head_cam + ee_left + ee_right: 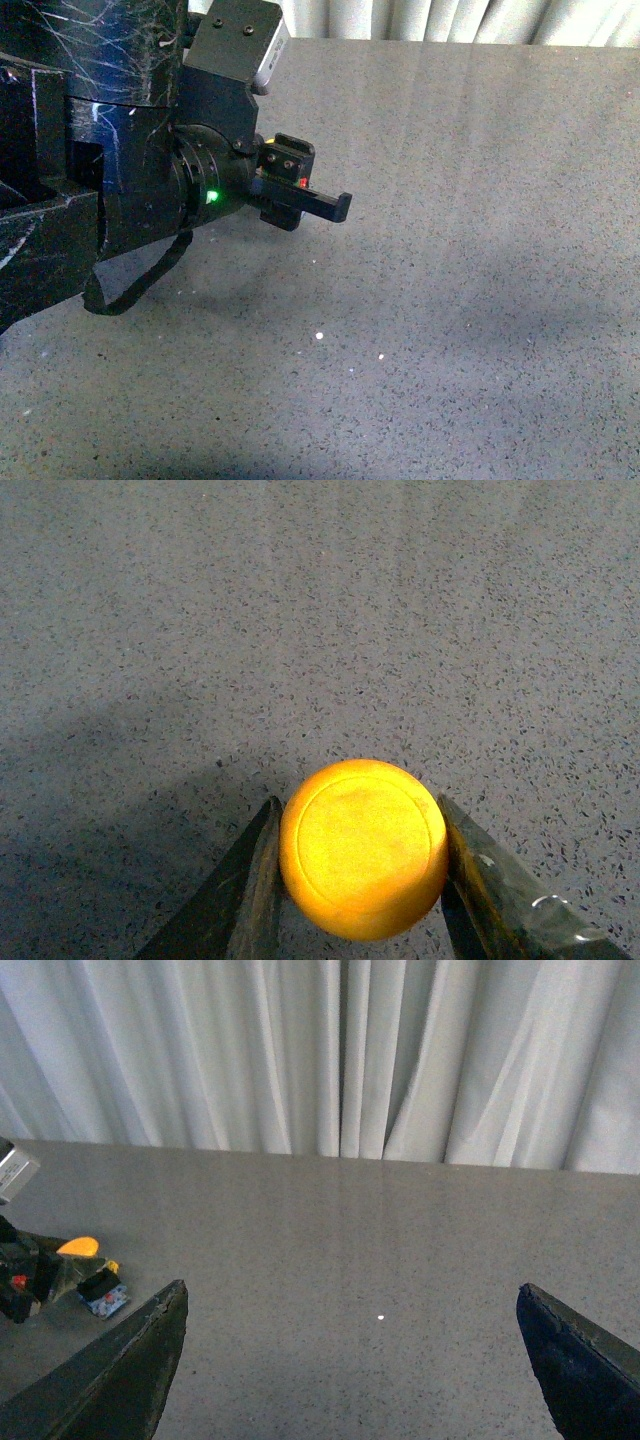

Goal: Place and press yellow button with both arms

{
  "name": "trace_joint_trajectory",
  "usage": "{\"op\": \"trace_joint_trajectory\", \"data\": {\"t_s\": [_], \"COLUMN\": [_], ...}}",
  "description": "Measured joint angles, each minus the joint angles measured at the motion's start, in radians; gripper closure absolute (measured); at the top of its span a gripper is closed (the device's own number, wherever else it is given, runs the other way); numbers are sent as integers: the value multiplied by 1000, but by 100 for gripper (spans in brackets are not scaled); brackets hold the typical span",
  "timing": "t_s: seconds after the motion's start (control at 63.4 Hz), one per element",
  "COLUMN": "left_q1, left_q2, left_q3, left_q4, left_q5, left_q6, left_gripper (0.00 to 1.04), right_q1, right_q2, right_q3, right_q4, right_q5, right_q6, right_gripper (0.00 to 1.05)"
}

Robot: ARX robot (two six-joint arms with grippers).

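The left gripper (pixel 357 802) is clamped on the yellow button (pixel 362 848). Its two flat black fingers (pixel 255 885) press against opposite sides of the round cap, and both touch it. In the right wrist view we see the button side-on, with the yellow cap up and the blue-grey base beneath it, low over the grey speckled table (pixel 300 630). We cannot tell whether the base touches the surface.

The right gripper (pixel 350 1290) has its fingers (pixel 120 1370) spread wide and holds nothing. It stands well apart from the button, with bare table between them.

In front of the button, in the front view, we see the left arm (pixel 100 150), bulky, black and scratched. A green light (pixel 212 196) glows on its wrist and a black cable loop (pixel 140 280) hangs below. In this view the button itself is hidden by the gripper. Well beyond the button, pale curtains (pixel 340 1060) hang along the table's far edge.
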Motion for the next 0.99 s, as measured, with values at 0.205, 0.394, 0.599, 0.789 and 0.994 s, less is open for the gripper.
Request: {"op": "trace_joint_trajectory", "data": {"t_s": [0.205,0.394,0.599,0.789,0.994], "left_q1": [-21,-31,-35,-40,-40], "left_q2": [21,32,36,50,34], "left_q3": [0,0,5,6,-19], "left_q4": [3,3,3,-3,4], "left_q5": [0,-4,-4,3,8], "left_q6": [0,2,4,4,5], "left_gripper": [70,70,67,32,9], "right_q1": [0,0,0,0,0], "right_q2": [0,0,0,0,0], "right_q3": [0,0,0,0,0], "right_q4": [0,0,0,0,0], "right_q5": [0,0,0,0,0], "right_q6": [0,0,0,0,0], "right_gripper": [9,9,9,9,9]}}
